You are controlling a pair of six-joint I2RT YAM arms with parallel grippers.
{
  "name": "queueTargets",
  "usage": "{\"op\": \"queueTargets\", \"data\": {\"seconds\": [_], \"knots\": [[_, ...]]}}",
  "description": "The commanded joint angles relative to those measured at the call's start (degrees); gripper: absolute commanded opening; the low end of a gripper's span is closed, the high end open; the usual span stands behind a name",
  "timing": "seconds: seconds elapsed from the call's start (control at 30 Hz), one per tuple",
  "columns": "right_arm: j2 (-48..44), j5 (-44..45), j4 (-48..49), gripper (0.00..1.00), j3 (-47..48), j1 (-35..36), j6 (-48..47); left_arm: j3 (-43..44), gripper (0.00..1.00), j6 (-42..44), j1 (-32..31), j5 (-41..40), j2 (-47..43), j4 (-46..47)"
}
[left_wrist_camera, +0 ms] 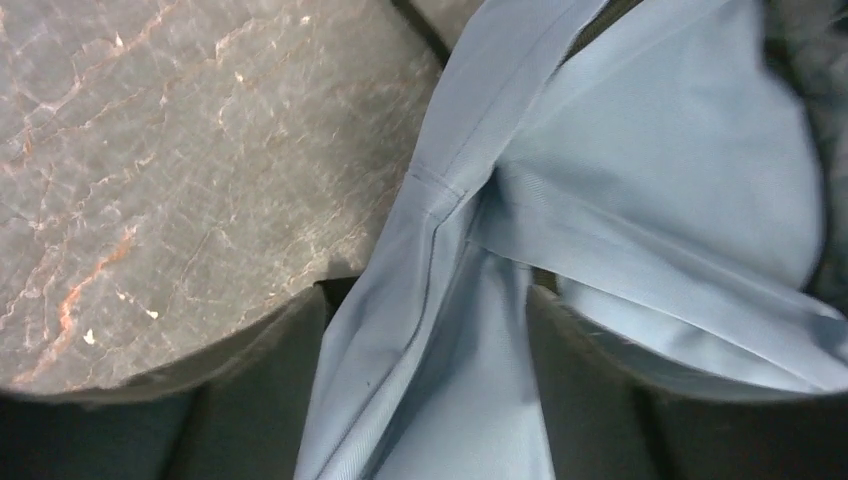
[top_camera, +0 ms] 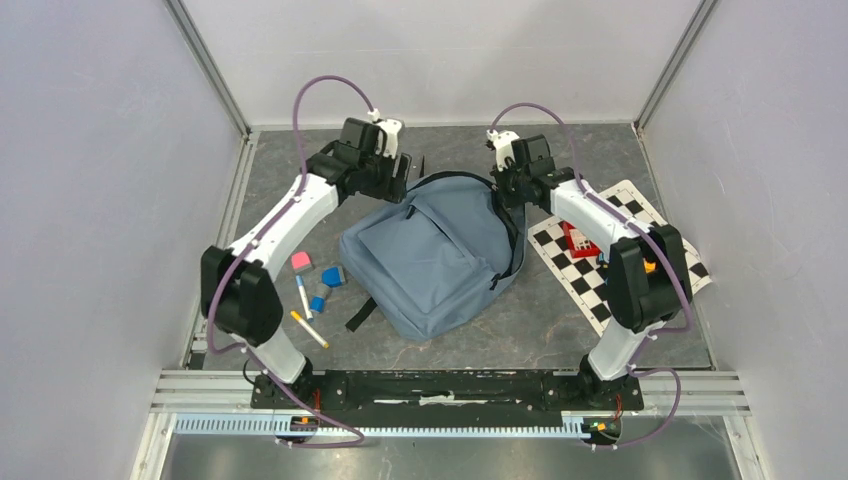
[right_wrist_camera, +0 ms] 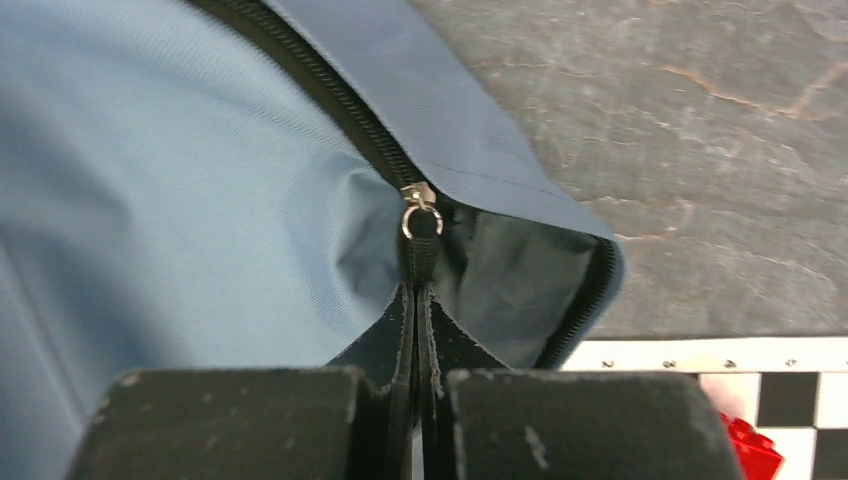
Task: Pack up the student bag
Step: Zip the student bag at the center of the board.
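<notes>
Found large soft grey-blue fabric backpack [top_camera: 440, 255] lying flat at middle of dark stone-patterned table [top_camera: 480, 345], front pocket up, top end toward far wall, between the two arms.

Saw left gripper [left_wrist_camera: 428, 340] at bag's far left corner, jaws set wide, with a fold of the blue cloth running between its dark fingers [left_wrist_camera: 250, 400]. Could not tell whether pressing on that fold or merely straddling it.

Saw right gripper [right_wrist_camera: 415, 330] at bag's far right corner, clamped tight on short black zipper pull tab [right_wrist_camera: 420, 262] hanging from small silver ring [right_wrist_camera: 421, 222] on the slider. Noted black zipper track [right_wrist_camera: 330, 100] closed on one side of slider and parted on the other, with black inner lining [right_wrist_camera: 500, 280] showing in the gap.

Spotted, on table left of bag and apart from it: pink block [top_camera: 301, 262], two blue blocks [top_camera: 334, 275], white blue-tipped pen [top_camera: 303, 297] and white yellow-tipped pen [top_camera: 309, 329].

Spotted black-and-white chequered sheet [top_camera: 560, 262] right of bag, partly under right arm, with small red object [top_camera: 578, 240] on it.
</notes>
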Motion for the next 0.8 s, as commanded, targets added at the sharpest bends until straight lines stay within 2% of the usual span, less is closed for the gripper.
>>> {"op": "queueTargets", "data": {"seconds": [0.0, 0.13, 0.3, 0.53, 0.67, 0.73, 0.77], "knots": [[-4.6, -12.9, -4.7, 0.00, 3.5, -0.5, 0.8, 1.0, 0.86, 3.0, 0.4, 9.4, -6.3, 7.1], [-5.6, -15.2, -5.9, 0.00, 4.3, -0.6, 0.7, 1.3, 0.98, 7.2, -0.8, 14.9, -5.8, 15.9], [-7.1, -16.1, -6.7, 0.00, 5.6, -0.5, 1.0, 6.1, 1.00, 10.8, -1.5, 19.9, 1.8, 17.2], [-8.7, -17.9, -7.0, 0.00, 6.7, -0.5, 1.6, 9.8, 1.00, 13.7, -2.6, 19.9, 10.9, 20.3], [-8.1, -18.2, -7.0, 0.00, 7.0, -0.5, 1.7, 11.8, 1.00, 15.4, -4.3, 14.0, 14.8, 21.7], [-7.8, -18.4, -7.0, 0.00, 7.3, -0.5, 1.8, 12.7, 0.99, 15.6, -4.6, 14.4, 16.4, 22.1], [-7.6, -18.6, -7.0, 0.00, 7.4, -0.5, 1.9, 13.3, 0.95, 15.6, -4.7, 14.4, 17.1, 22.1]]}}
